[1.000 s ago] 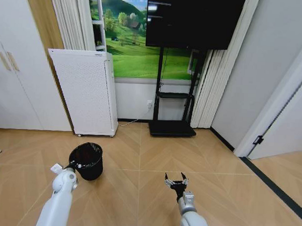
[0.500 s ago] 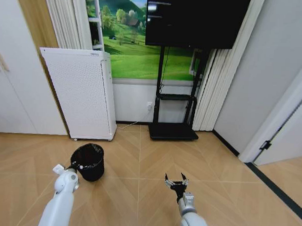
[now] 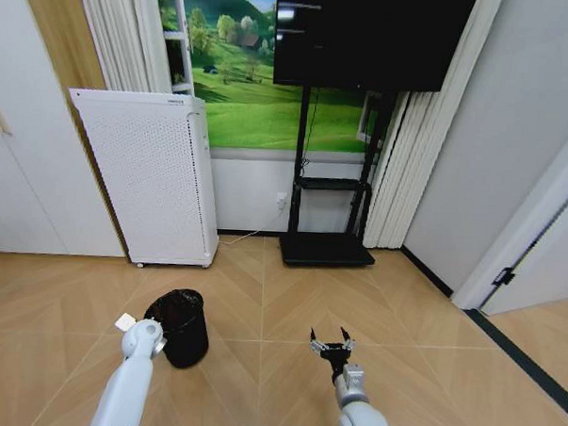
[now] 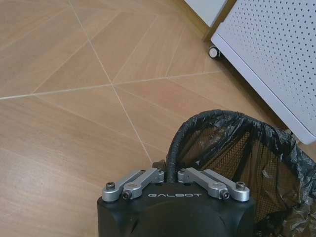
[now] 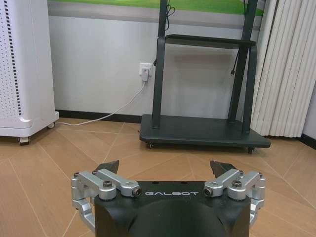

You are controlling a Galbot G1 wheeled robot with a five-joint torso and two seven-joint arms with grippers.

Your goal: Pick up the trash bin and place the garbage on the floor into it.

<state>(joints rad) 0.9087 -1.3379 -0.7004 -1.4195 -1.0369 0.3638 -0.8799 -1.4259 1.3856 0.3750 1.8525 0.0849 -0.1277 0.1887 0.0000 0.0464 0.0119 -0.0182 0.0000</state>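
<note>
The trash bin [image 3: 183,327], small, black and lined with a black bag, hangs just over the floor [image 3: 261,297] at lower left. My left gripper [image 3: 158,339] is shut on its near rim. In the left wrist view the left gripper [image 4: 170,170] pinches the bag-covered rim, and the trash bin [image 4: 237,148] shows its dark mesh inside. My right gripper [image 3: 331,344] hangs open and holds nothing at lower centre. The right gripper [image 5: 165,167] faces the TV stand with its fingers spread wide. The garbage is out of view.
A white perforated appliance [image 3: 149,174] stands on wheels against the wall behind the bin. The black TV stand [image 3: 327,245] with a screen above is at the back centre. A black strip [image 3: 523,360] runs along the floor at right, by a door.
The whole view has shifted, so the camera moved. My left arm, still gripping the bin, has carried it rightward toward the middle. The right gripper has kept its pose.
</note>
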